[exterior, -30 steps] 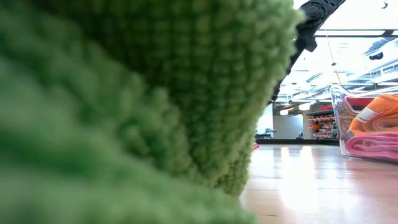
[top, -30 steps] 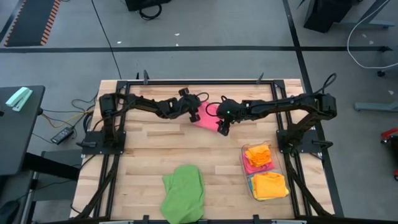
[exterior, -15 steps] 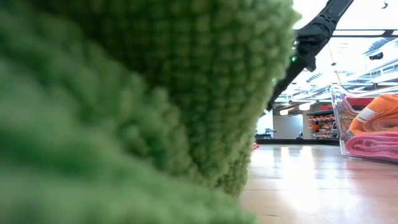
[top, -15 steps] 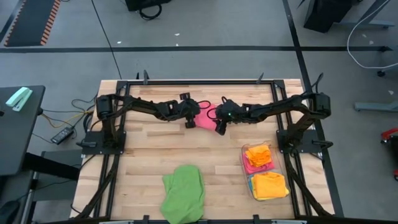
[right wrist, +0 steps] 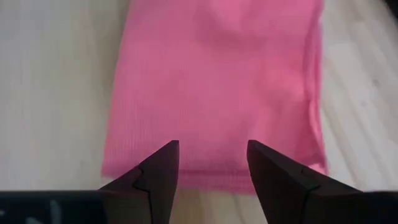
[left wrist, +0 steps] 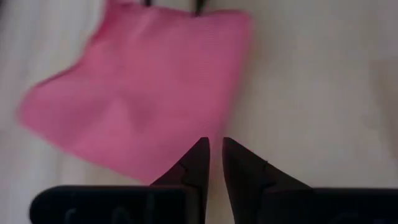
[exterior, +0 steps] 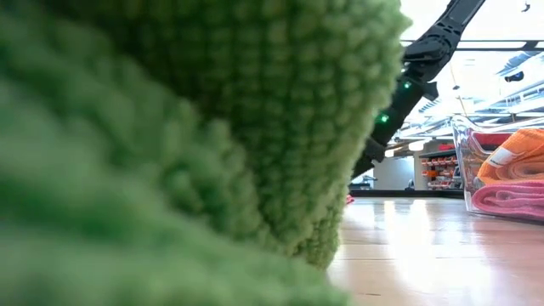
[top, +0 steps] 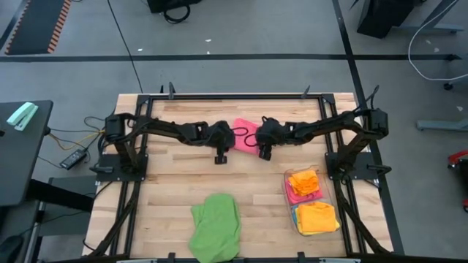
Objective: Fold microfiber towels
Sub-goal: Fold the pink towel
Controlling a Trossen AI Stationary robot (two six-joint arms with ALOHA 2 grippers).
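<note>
Right now I'm working the pink towel (top: 244,135), which lies flat near the 12 o'clock edge of the counter (top: 175,183), between my two arms. It looks folded down to a compact shape, though in the left wrist view one side runs ragged and skewed.

My left gripper (left wrist: 213,152) hangs over the towel's 9 o'clock side, just off the corner; its jaws stand almost together, only a sliver of gap between them, and I see no cloth caught in them. My right gripper (right wrist: 211,163) sits over the towel's 3 o'clock side with its jaws apart and empty, the near hem showing between them.

I judge this as the step of taking hold of the pink towel for a fold or a final tidy. The next move calls for the right jaws alone to close on the near hem, shift the towel toward the front and let go; the left jaws close only later. The left side needs re-aiming, since it is over bare wood beside the corner.

Elsewhere, the green towel (top: 216,226) lies crumpled at 6 o'clock, unfolded, filling most of the low view. Folded orange towels (top: 316,218) and a pink one sit in the bin (top: 289,212) at 4 o'clock.
</note>
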